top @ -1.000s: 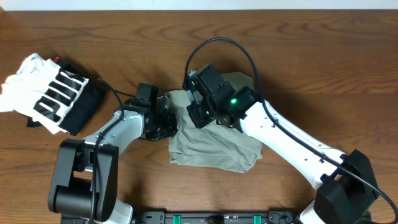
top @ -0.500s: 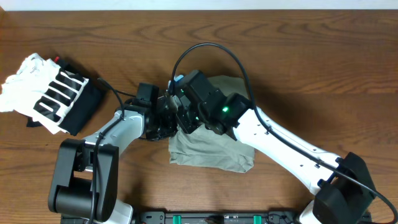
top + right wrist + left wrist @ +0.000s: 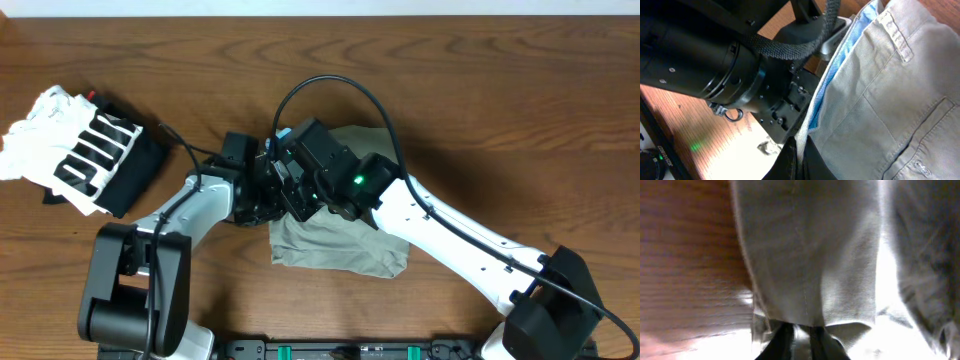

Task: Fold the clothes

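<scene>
So the clothes [image 3: 345, 250], a khaki shorts-type thing, sit roughly mid-table. They're wrinkly, with the lower part lying flat on the wood and the upper left part bunched up under the two arms. The right wrist cam shows stitched seams and a light blue lining [image 3: 832, 75] peeking out along one edge.

The right gripper [image 3: 799, 159] has its fingers clamped tight on that hem. The left gripper [image 3: 799, 340] has its fingers narrow too, but opening, letting go of a fold of the same cloth, which fills most of its view. Both grippers meet at the garment's upper left corner, just beside each other. The black body of the left arm [image 3: 700, 55] crowds the right wrist cam.

The table [image 3: 500, 90] is brown wood with visible grain, and there's some glare on it in the left wrist view. A black-and-white striped pile [image 3: 85, 150] sits way off at the left, well apart from the khaki. A black cable [image 3: 330, 85] loops up over the right arm. A black rail [image 3: 330, 350] with green bits runs along the near edge. There's a pale strip past the far edge, but I can't tell what it is.
</scene>
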You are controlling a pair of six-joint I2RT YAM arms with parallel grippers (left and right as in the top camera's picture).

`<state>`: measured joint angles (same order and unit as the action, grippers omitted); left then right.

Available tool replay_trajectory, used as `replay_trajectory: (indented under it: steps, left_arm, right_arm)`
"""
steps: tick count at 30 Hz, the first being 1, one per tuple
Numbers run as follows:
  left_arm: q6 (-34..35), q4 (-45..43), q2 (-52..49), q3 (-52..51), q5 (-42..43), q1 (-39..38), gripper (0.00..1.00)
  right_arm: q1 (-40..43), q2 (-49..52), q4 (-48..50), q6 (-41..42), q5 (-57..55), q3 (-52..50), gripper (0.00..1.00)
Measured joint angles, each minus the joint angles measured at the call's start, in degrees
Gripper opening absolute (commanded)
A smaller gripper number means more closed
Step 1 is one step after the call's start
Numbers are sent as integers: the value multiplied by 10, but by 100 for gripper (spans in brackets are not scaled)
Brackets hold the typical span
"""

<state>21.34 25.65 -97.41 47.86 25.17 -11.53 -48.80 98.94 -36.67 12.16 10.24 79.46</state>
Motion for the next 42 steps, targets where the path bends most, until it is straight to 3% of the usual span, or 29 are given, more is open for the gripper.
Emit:
replay_trajectory:
  steps: [6,7,9,10,12,15,25,28,32,42]
  left_arm:
    - [1,21,0,0,-1,34,6]
    - [1,23,1,0,-1,39,11]
    - [-1,26,1,0,2,48,50]
    - [2,26,4,0,10,51,58]
    - [5,28,12,3,14,51,60]
    - [6,33,14,5,15,53,71]
    - [10,40,19,10,16,53,89]
    - [10,44,20,13,16,53,99]
    - [11,53,24,15,-1,53,98]
    - [11,88,99,-19,-132,59,98]
  right_arm:
    - [-1,0,-2,0,-9,0,3]
    - [-2,0,-3,0,-11,0,3]
    - [-2,0,-3,0,-15,0,3]
    - [-2,0,-3,0,-17,0,4]
    - [-2,0,-3,0,-22,0,4]
    - [-2,0,-3,0,-29,0,4]
    - [-2,0,-3,0,-36,0,4]
    - [-2,0,-3,0,-37,0,3]
    - [-2,0,-3,0,-37,0,3]
    - [-1,0,-3,0,-39,0,3]
